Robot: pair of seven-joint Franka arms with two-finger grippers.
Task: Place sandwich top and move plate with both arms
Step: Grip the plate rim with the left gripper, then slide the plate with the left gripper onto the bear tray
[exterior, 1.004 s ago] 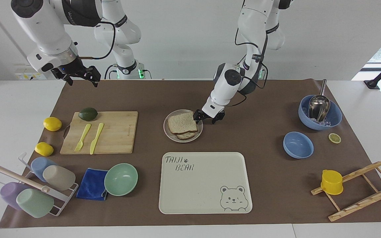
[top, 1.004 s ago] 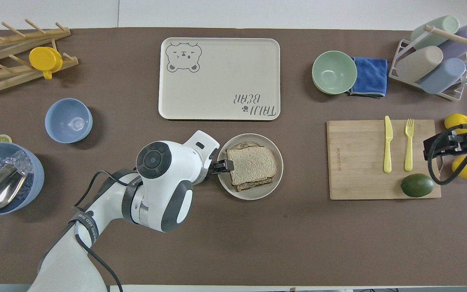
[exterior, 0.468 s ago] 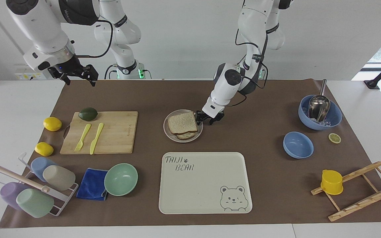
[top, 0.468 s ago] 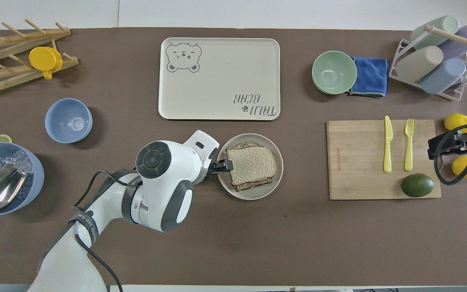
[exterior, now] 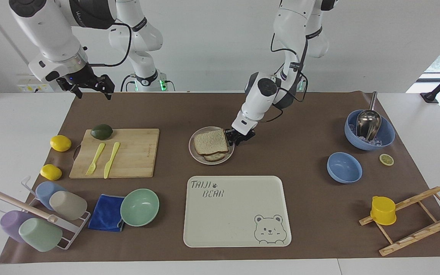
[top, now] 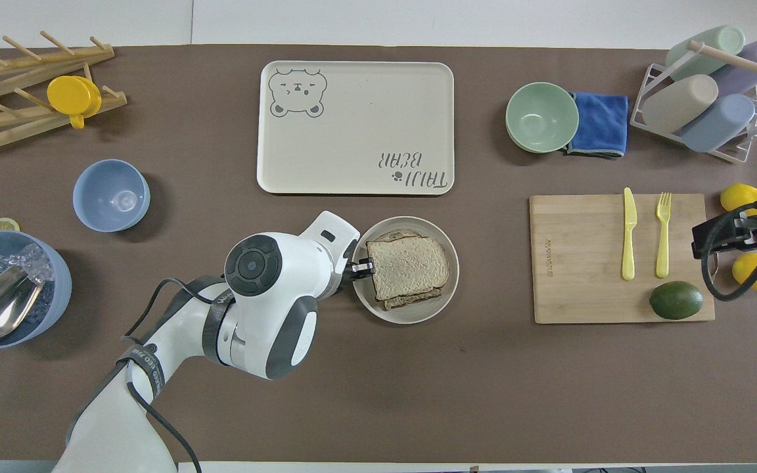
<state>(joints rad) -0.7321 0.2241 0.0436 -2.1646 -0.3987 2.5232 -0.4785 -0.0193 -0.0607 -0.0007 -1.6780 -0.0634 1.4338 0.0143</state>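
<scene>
Centrally, the sandwich top [exterior: 210, 141] is laid on the lower slice on the plate [exterior: 194, 154]. The left pincer [exterior: 232, 137] is closing at the plate's rim. The right pincer [exterior: 90, 88], spread open and empty, is held over the surface's [exterior: 304, 214] edge.

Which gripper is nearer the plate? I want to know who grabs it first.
Left. The left gripper is at the plate rim beside the sandwich top; the right gripper hangs up by the cutting board.
</scene>
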